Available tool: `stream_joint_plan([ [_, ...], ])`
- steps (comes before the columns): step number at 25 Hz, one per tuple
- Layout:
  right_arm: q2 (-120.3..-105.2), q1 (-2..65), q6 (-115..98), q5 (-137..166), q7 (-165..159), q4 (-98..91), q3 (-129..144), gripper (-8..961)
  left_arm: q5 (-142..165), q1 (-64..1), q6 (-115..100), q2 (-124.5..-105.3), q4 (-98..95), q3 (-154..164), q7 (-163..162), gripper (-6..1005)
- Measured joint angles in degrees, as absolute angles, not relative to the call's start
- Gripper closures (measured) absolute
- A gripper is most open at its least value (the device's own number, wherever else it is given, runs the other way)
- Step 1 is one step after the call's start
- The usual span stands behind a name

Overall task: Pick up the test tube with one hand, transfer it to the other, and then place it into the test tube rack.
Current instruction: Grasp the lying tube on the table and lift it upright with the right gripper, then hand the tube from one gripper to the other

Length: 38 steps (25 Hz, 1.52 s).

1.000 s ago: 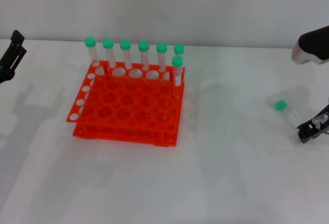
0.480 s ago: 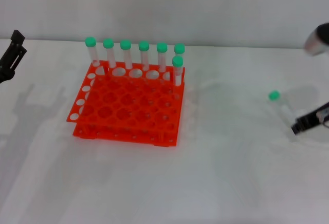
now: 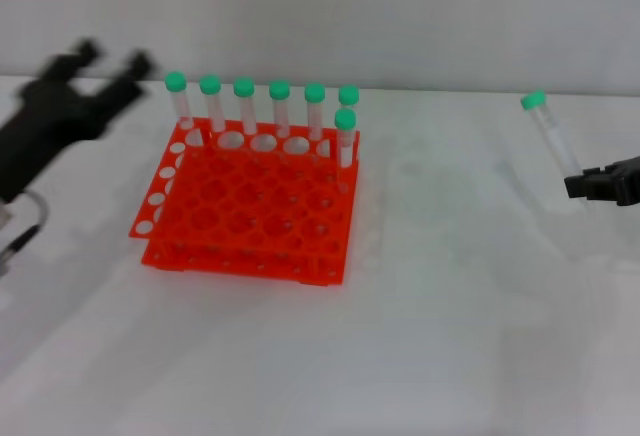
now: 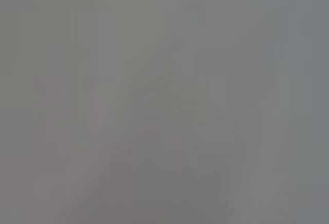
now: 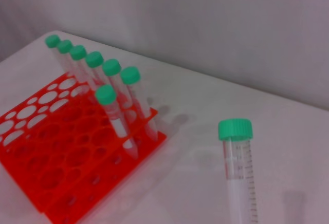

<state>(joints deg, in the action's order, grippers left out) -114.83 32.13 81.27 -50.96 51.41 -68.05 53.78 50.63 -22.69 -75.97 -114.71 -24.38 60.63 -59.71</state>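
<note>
- Gripping the slim clear plastic test tube with a round green cap [image 3: 548, 136], the black right hand [image 3: 590, 185] sits at the right edge of the head view, up off the white surface [image 3: 450, 306].
- That hand is closed on the lower end of the tube.
- The tube points up and leans a little, with its green cap at the top.
- In the right wrist view the same tube [image 5: 239, 167] stands close by, and thin lines are printed down its clear side.
- The tube is well apart from the bright orange-red plastic test tube rack with many round holes [image 3: 245, 206].
- The rack rests on the surface, left of the middle in the head view.
- Seven other green-capped clear tubes [image 3: 280, 106] stand upright in the rack.
- Six of them make a row along the far edge, and one more stands just in front of the last one on the right.
- All the other holes in the rack show no tubes.
- The black left hand [image 3: 110, 64] is raised near the far left corner of the rack, and it looks blurry.
- Its two fingers are spread apart, with nothing between them.
- It is not touching the rack or any tube.
- The left wrist view is only a grey blur, so nothing can be told from it.
</note>
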Motion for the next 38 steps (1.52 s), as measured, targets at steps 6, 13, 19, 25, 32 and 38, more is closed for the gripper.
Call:
stream_joint_plan([
  [6,-115.05,32.1,83.2,-56.1,60.4,-67.0,53.4,771,70.1,-29.1,-78.6,-114.57,-28.8,60.6,-74.3,108],
  [13,-115.14,33.9,86.8,-66.2,70.1,-61.8,53.6,771,81.3,-35.5,-86.9,-114.91,-29.3,60.7,-78.0,108],
  [19,-115.16,34.9,90.5,-70.9,76.4,-57.8,54.1,771,81.5,-36.4,-89.6,-115.14,-29.7,60.4,-77.9,109],
  [25,-114.88,33.1,93.1,-77.1,80.7,-56.4,53.6,771,81.1,-36.0,-90.2,-115.30,-31.5,60.2,-78.1,109],
  [32,-115.18,31.7,96.7,-80.3,84.8,-55.9,53.8,771,80.0,-35.6,-91.6,-115.06,-31.7,60.1,-78.0,108],
  [38,-115.31,32.4,98.7,-81.5,87.0,-52.7,54.2,771,79.9,-36.0,-92.5,-115.26,-31.7,60.4,-78.2,114],
])
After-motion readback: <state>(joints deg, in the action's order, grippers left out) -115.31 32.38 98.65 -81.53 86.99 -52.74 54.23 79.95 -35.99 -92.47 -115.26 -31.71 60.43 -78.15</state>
